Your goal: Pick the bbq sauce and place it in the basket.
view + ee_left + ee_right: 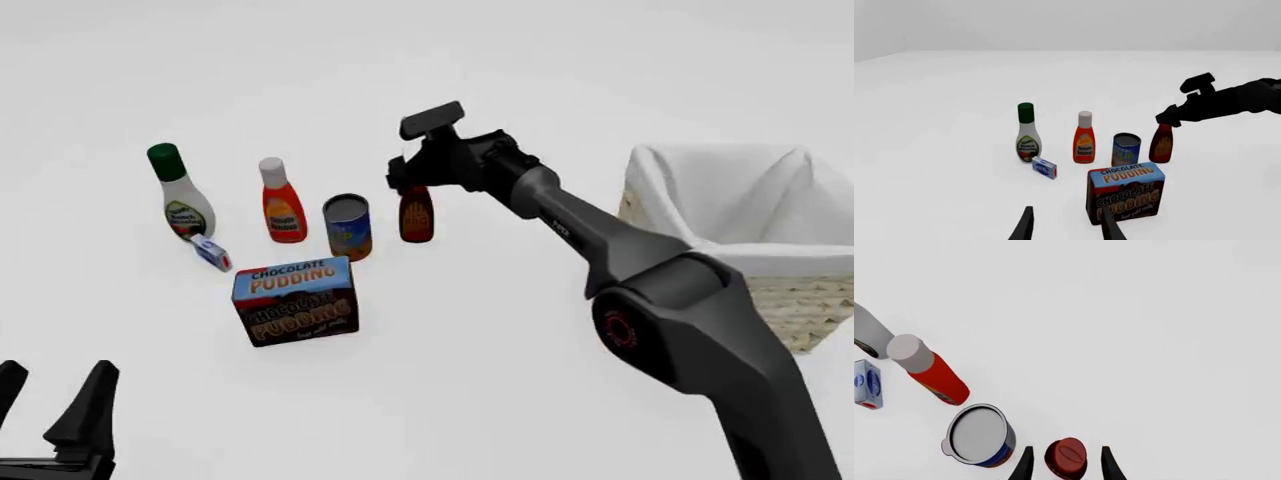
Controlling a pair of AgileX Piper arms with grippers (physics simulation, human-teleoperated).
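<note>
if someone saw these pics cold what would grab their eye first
Most likely the long dark right arm reaching across the table, its right claw open and straddling the red cap of the bbq sauce, which stands at the right end of a row of bottles and a can. Next, the bright chocolate pudding box in front of that row, and the big wicker basket with white lining at the table's right edge.

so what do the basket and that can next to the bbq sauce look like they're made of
The basket looks like woven straw-coloured wicker, matte, with a white cloth lining that shows soft folds. The can looks like metal: a plain grey rimmed lid and a blue printed label. The bbq sauce beside it is probably plastic.
</note>
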